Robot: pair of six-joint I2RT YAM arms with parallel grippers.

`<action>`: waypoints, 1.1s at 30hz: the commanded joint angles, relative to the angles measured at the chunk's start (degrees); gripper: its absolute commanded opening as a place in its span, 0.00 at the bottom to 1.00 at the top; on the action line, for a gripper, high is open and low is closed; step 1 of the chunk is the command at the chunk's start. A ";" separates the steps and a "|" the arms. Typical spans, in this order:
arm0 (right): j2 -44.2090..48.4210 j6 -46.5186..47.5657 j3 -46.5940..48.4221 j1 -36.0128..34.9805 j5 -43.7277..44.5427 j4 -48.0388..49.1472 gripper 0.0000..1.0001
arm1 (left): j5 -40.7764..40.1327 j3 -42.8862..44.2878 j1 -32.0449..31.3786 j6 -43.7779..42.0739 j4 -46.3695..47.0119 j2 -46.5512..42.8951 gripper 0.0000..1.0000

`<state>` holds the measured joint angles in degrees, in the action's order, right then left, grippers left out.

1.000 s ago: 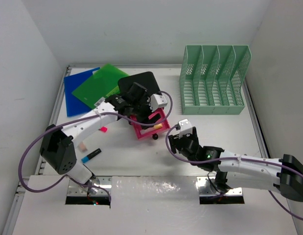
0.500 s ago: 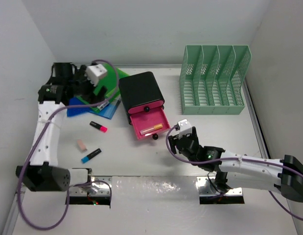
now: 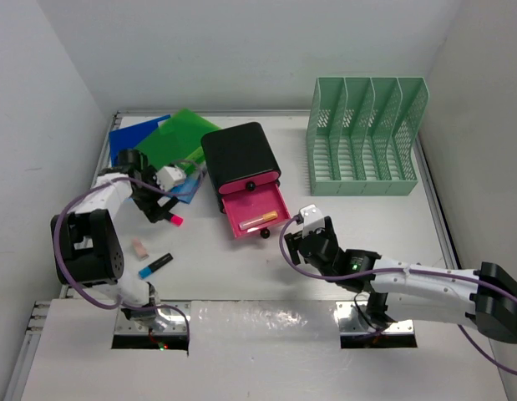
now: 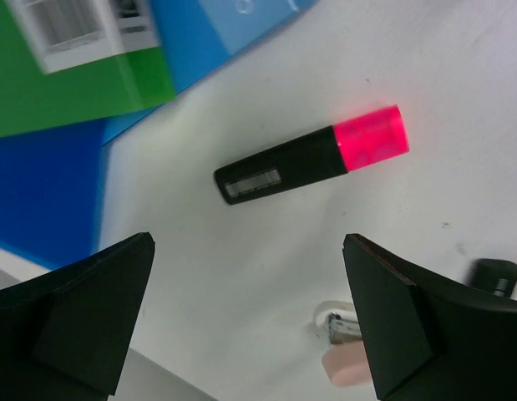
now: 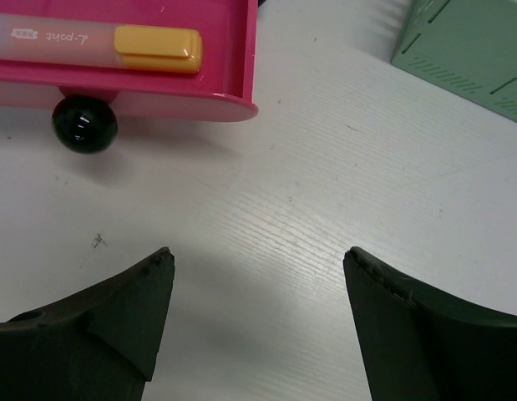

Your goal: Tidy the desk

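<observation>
Judging by the top view, how far along was the tidying? (Ana)

Barely begun, I'd say. One pen (image 5: 99,43) lay in the pink drawer (image 3: 254,213), which stood pulled out of the black box (image 3: 240,154). That was all I could count as put away. (Ben)

And where was the desk (image 3: 367,225)? (Ana)

Spread under both arms, white, running from their bases to the far wall. Loose on its left part were a pink highlighter (image 4: 312,154), an eraser (image 3: 140,248) and a blue highlighter (image 3: 155,266), all apart from one another. (Ben)

The folders? (Ana)

The blue folder (image 3: 129,146) and the green folder (image 3: 179,134) lay flat and overlapping in the far left corner, while the rack (image 3: 362,138) at far right looked empty as far as I could see. So those probably wanted filing too, and the drawer closing. (Ben)

Were the arms carrying anything? (Ana)

No. The left gripper (image 4: 248,242) hung over the pink highlighter with its jaws spread wide and nothing between them. The right gripper (image 5: 256,255) was also wide apart and empty, above bare desk just near the drawer's knob (image 5: 83,125) (Ben)
</observation>
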<state>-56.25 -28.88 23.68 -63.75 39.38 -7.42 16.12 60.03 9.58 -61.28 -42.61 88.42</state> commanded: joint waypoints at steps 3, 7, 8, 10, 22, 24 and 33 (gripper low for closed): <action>-0.88 0.41 0.57 0.29 -0.35 2.24 0.80 | -3.13 -9.75 -5.18 -11.91 14.05 -4.05 0.95; -1.06 0.32 0.66 0.29 -0.35 1.45 0.80 | -0.82 -8.97 -5.28 -15.45 11.50 -0.45 0.94; -0.97 0.15 0.58 0.29 -0.26 1.36 0.80 | -1.26 -8.27 -5.19 -15.54 9.84 2.25 0.94; -0.62 0.06 0.40 0.29 -0.18 1.44 0.80 | -1.53 -5.72 -5.01 -15.89 7.38 4.99 0.91; 0.61 0.06 -0.13 0.29 0.70 1.18 0.80 | 6.81 -7.82 -4.49 -24.85 -0.27 6.16 0.39; 0.88 0.14 -0.48 0.29 0.70 1.79 0.80 | 7.43 -9.23 -4.57 -25.65 -1.85 5.10 0.07; 0.97 -1.88 -0.83 2.74 1.24 0.13 0.80 | 20.77 -4.93 -4.83 -27.49 -23.44 -9.83 0.00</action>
<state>-55.77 -29.17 23.14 -62.52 39.51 -7.01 27.38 50.92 4.64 -85.03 -53.25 85.62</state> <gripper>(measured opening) 0.799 0.272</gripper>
